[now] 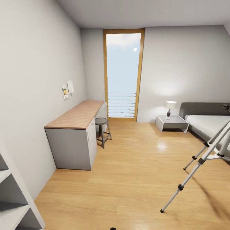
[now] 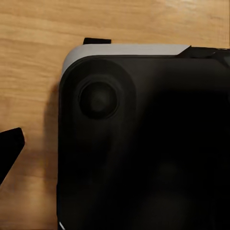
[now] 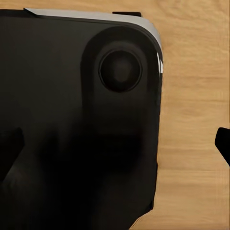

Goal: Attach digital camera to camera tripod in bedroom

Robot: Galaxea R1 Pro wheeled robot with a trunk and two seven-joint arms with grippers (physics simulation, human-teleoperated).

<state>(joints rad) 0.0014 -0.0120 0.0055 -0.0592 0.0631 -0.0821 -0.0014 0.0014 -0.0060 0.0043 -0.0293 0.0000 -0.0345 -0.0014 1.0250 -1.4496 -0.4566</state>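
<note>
Shelving (image 1: 12, 198) in white is sitting at the near left corner of the head view, with the light wood floor (image 1: 127, 179) of the bedroom spreading out beyond it. Along the left wall a desk (image 1: 76, 127) with a wood top and grey front is standing, and a small dark round stool (image 1: 103, 131) is sitting just beside its far right corner. At the far end a tall wood-framed window (image 1: 123, 75) is letting in pale light. To the right of it a low white bedside table (image 1: 172, 123) is carrying a lit lamp (image 1: 170, 108), and the grey bed (image 1: 207, 119) is lying just beside that against the right wall. The camera tripod (image 1: 204, 156) is standing at the right edge, near the bed, its silver legs splaying over the floor and its head cut off by the frame. Both wrist views are looking down at the robot's dark base (image 2: 143, 143) over the wood floor, with a black fingertip (image 2: 10, 148) showing at the edge of the left wrist view and another fingertip (image 3: 223, 143) at the edge of the right wrist view. Whether either gripper is wide or narrow I cannot tell.
</note>
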